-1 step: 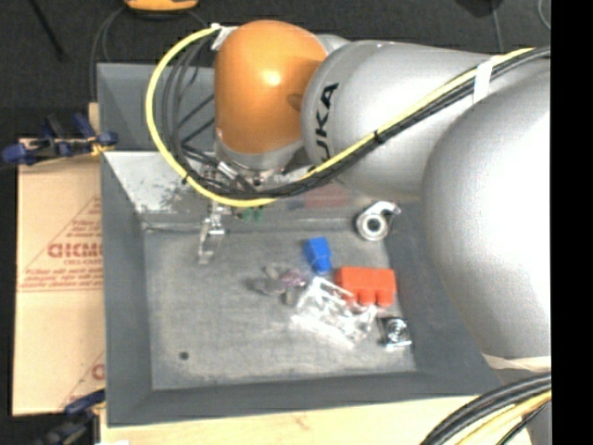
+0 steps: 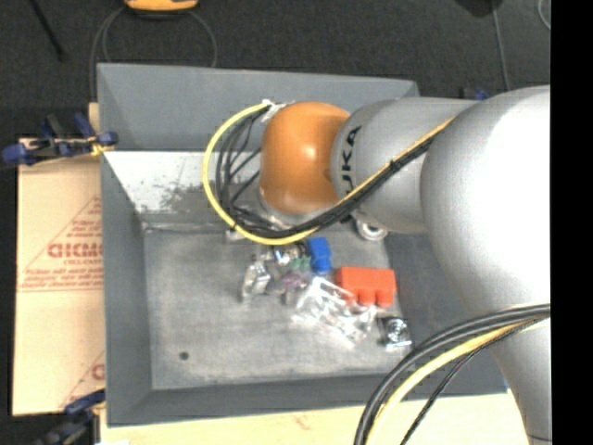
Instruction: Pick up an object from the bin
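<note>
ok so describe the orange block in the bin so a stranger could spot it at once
Look at the floor of the grey metal bin, at the small cluster of loose things just below the arm's orange wrist cover. The orange block lies on the cluster's right side, right of a small blue piece and above a clear plastic piece. It is the only orange, boxy loose thing there.

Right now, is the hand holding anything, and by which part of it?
It cannot be told. The hand is down at the edge of the small heap, near the blue piece.
</note>
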Tool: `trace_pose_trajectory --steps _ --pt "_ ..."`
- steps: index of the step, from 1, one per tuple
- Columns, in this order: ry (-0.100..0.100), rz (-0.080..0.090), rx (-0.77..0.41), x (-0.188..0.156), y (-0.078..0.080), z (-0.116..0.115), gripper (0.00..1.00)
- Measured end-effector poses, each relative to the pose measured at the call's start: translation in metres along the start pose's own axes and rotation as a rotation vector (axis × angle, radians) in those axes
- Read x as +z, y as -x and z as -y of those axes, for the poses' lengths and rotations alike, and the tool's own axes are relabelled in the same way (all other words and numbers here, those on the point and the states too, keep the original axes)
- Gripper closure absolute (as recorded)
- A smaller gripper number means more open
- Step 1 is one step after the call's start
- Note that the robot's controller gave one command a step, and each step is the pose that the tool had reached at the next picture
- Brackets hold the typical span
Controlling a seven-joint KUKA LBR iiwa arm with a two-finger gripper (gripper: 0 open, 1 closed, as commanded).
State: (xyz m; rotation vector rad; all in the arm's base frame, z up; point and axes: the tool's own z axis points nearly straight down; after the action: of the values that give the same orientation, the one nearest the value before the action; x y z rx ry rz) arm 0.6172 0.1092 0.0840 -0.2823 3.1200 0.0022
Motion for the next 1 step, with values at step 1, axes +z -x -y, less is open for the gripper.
trace_pose_trajectory --steps 1 --pt "-0.003 0.000 0.138 -0.0248 0.0218 0.0555 0.00"
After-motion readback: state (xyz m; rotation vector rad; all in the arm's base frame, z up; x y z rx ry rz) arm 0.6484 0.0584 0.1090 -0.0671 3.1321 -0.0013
